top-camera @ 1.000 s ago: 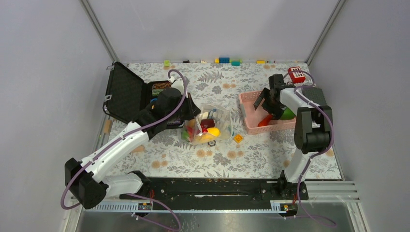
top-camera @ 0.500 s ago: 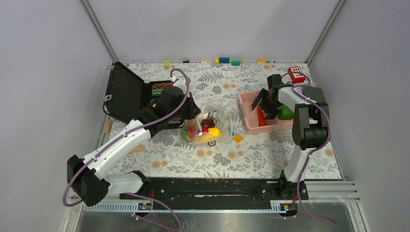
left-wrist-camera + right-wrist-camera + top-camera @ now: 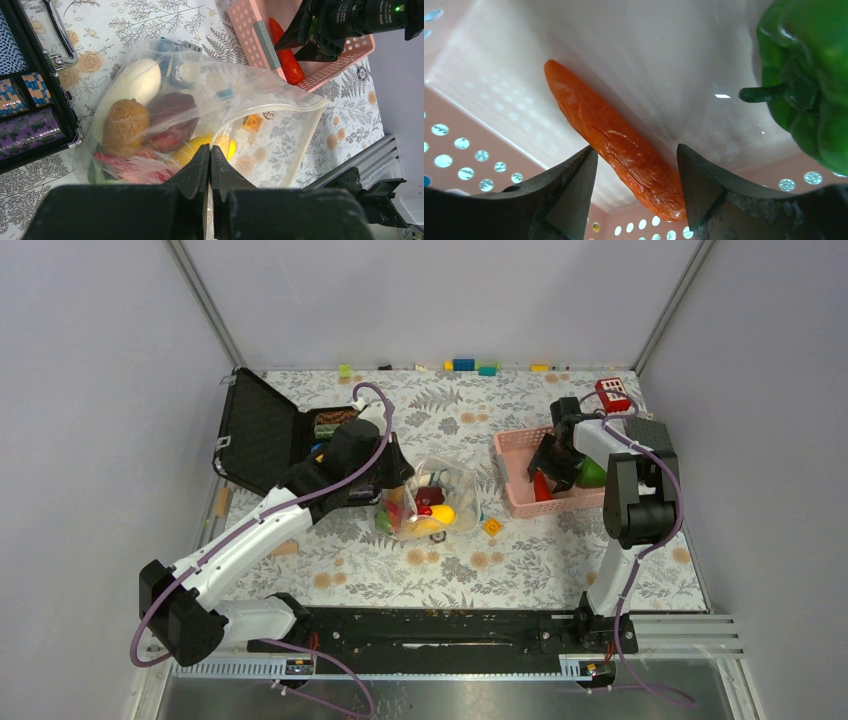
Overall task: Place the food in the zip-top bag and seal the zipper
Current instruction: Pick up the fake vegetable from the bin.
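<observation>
The open right hand (image 3: pixel 635 149) straddles a likely slick, stiff orange plastic carrot (image 3: pixel 594 120); grip mid-body. The left hand (image 3: pixel 210 150) pinches the clear floppy bag (image 3: pixel 210 85).

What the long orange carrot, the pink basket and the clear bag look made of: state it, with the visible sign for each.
The long orange carrot looks like moulded plastic: slightly glossy, with a wrinkled skin that catches highlights. The pink slatted basket looks like rigid semi-gloss plastic, with evenly punched round holes in its walls. The clear floppy zip-top bag is thin, soft plastic film: see-through, creased, with sheen on its folds.
</observation>
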